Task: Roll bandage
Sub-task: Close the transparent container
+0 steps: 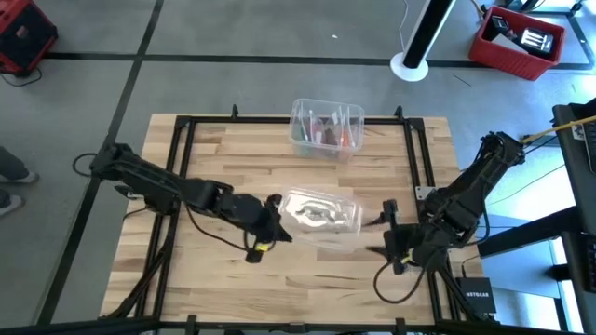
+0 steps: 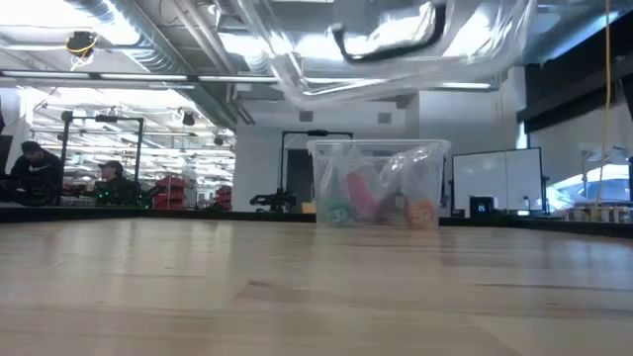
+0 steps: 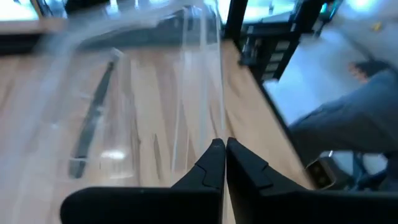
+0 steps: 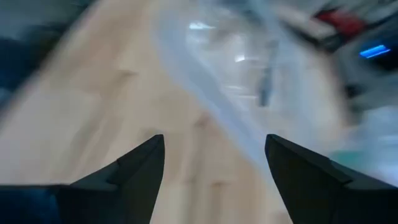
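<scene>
A clear plastic lid (image 1: 321, 216) is being held above the middle of the tabletop (image 1: 223, 158) by the left claw (image 1: 276, 221). In the left wrist view, the left claw (image 3: 224, 163) is seen with its fingertips pressed together, and the edge of the lid (image 3: 186, 74) is being pinched between them. In the low view, the lid (image 2: 396, 44) is being shown well above the wood, clear of the surface.

The right claw (image 1: 388, 233) is being kept near the lid's right edge, not touching it. In the right wrist view, its fingers (image 4: 140, 165) are being held wide apart, with nothing between them, and the lid (image 4: 230, 62) is showing blurred ahead.

A clear plastic box (image 1: 326, 127) is standing at the far middle of the tabletop, well apart from both claws. Small coloured things are being seen through its walls in the low view (image 2: 379, 185): one pinkish-red, one greenish, one orange. The pinkish-red thing (image 2: 358, 201) may be the bandage, inside the box; its shape cannot be told through the plastic.

Beyond the tabletop, two people (image 2: 35, 168) are being seen seated in the room at the far left of the low view. A red bin (image 1: 517, 42) is sitting on the floor off the tabletop's far right corner.
</scene>
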